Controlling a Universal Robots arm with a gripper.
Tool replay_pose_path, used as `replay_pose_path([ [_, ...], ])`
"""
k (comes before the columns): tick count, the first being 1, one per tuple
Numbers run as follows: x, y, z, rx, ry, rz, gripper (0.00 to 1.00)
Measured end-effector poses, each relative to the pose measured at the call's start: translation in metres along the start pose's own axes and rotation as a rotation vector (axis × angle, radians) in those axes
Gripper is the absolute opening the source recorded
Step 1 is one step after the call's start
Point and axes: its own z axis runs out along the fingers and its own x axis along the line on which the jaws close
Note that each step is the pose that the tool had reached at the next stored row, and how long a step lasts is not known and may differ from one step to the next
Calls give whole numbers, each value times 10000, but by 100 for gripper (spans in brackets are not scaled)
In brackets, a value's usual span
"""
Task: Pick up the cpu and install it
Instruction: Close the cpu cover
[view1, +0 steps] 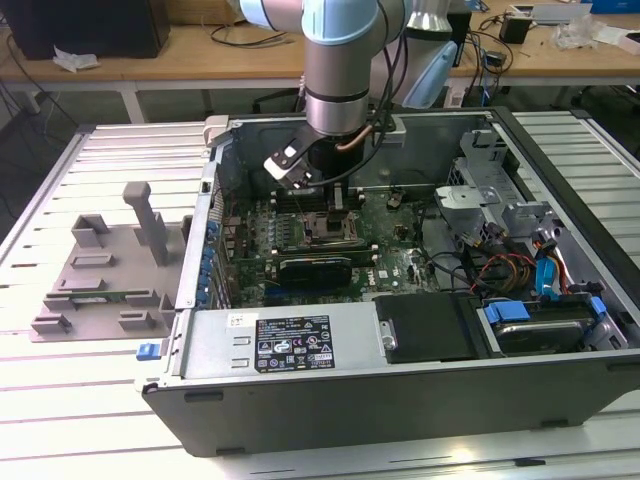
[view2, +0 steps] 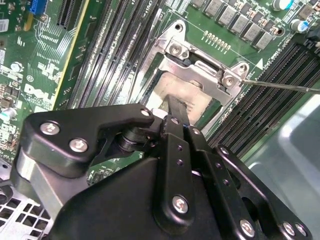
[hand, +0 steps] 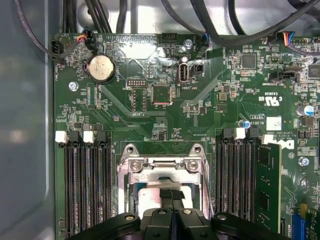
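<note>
cpu (hand: 144, 196) inside socket frame (hand: 162, 165) (silvery top), just below hand (hand: 172, 194)

The arm (view1: 340, 70) reaches down into the open computer case (view1: 400, 400).

Tight well around claw (hand: 172, 195)
Socket frame (hand: 162, 165) hems it; memory slots (hand: 87, 185) flank both sides, one memory stick (hand: 270, 185) upright.
</note>
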Motion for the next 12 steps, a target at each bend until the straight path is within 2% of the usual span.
replay_pose_path([
  [2, -4, -1, -37, 10, -16, 0, 11],
  [4, -4, -1, -59, 8, 1, -1, 11],
  [5, -4, -2, -59, 7, 21, -1, 11],
  [7, 8, -6, -56, 7, 150, 1, 11],
  [8, 15, -9, -53, 8, 181, 1, 11],
  [12, 30, -15, -29, 7, 219, 0, 11],
])
